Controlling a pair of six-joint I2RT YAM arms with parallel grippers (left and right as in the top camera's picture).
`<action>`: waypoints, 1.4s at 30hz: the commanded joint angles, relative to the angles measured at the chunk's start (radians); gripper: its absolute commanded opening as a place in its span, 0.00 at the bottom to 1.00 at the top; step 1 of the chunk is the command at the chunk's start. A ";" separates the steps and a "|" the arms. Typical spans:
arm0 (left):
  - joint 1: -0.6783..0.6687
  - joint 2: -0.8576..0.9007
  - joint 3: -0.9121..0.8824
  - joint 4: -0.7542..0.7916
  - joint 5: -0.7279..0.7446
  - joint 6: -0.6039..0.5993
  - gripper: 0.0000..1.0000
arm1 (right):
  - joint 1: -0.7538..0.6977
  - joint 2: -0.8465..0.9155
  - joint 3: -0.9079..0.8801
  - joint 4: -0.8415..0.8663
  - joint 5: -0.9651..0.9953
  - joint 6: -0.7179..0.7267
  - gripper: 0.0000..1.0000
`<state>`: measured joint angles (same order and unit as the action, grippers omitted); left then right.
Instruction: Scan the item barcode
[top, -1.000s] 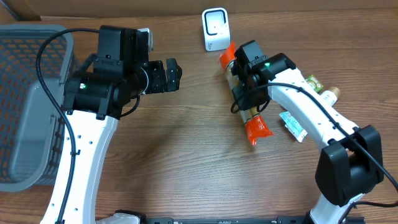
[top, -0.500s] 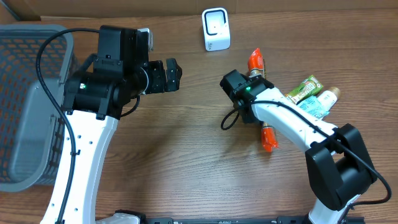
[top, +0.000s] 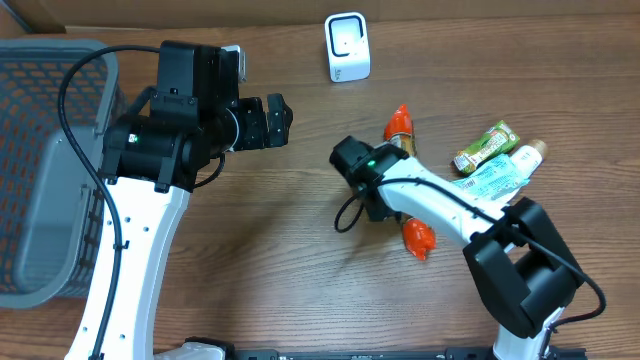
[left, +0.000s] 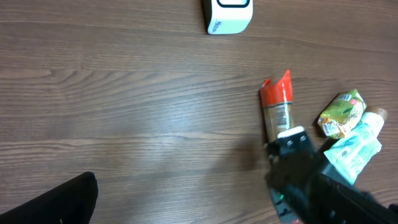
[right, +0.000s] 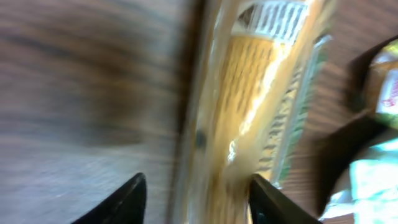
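Brown wood-grain table (top: 280, 260) fills my overhead feed, with a grey mesh basket (top: 40, 170) at the far left. Next to it the left gripper (top: 272, 120) hangs above the wood, jaws spread wide and empty. Towards the back edge stands the white scanner (top: 347, 46). Right of centre lies the snack packet (top: 398, 125), clear with orange-red ends, flat on the table and well apart from the scanner. The right gripper (right: 198, 199) straddles its middle, and on my blurred wrist feed the jaws look loosened, one fingertip (right: 134, 199) clear of the wrapper. Farther right sit a green sachet (top: 486, 146) and a white-and-teal tube (top: 500, 175).
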<state>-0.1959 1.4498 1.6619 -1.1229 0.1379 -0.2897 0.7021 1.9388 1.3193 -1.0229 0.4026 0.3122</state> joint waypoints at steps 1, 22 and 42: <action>-0.001 0.002 0.003 0.000 0.005 -0.003 1.00 | 0.027 0.000 0.025 -0.003 -0.101 -0.005 0.58; -0.001 0.002 0.003 0.000 0.005 -0.003 0.99 | -0.273 -0.103 0.063 -0.025 -0.331 -0.126 1.00; -0.001 0.002 0.003 0.000 0.005 -0.003 0.99 | -0.408 -0.077 -0.215 0.233 -0.711 -0.255 0.22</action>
<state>-0.1959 1.4498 1.6619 -1.1229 0.1379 -0.2897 0.3023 1.8565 1.1175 -0.7986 -0.2852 0.0353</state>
